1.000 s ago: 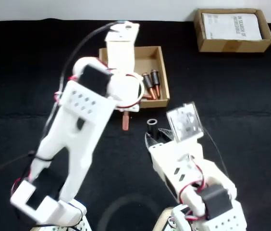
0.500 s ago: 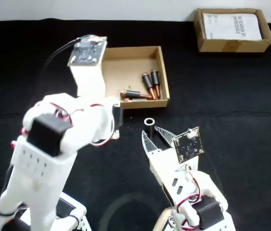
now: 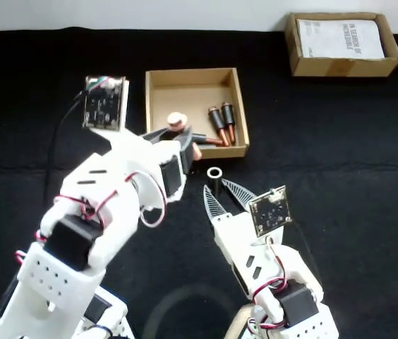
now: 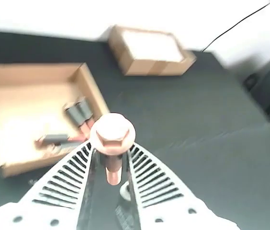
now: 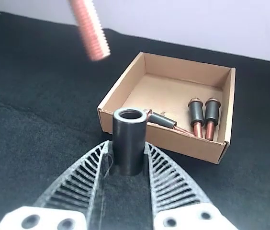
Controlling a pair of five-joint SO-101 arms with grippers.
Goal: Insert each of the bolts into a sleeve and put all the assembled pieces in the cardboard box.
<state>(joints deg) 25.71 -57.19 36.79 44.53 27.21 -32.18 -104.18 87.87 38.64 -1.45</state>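
Observation:
My left gripper [image 3: 183,139] is shut on a copper bolt [image 3: 178,122], held tilted at the front edge of the open cardboard box [image 3: 185,95]. In the left wrist view the bolt [image 4: 112,136] points head-first at the camera between the fingers [image 4: 68,179], with the sleeve [image 4: 124,191] just beyond its tip. My right gripper [image 3: 216,189] is shut on a dark sleeve [image 3: 214,174], upright with its bore up. In the right wrist view the sleeve [image 5: 129,141] stands between the fingers, and the bolt's threaded end [image 5: 91,33] hangs above and to one side. Four assembled pieces [image 3: 220,121] lie in the box.
A second cardboard box [image 3: 341,42] with a printed sheet inside stands at the back right. The table is covered with black cloth [image 3: 340,162]. Both arm bodies crowd the near half of the table.
The left arm has lifted its gripper and turned its wrist, so the bolt went from hanging downwards to tilted head-up beside the sleeve. The right gripper shifted the sleeve slightly left.

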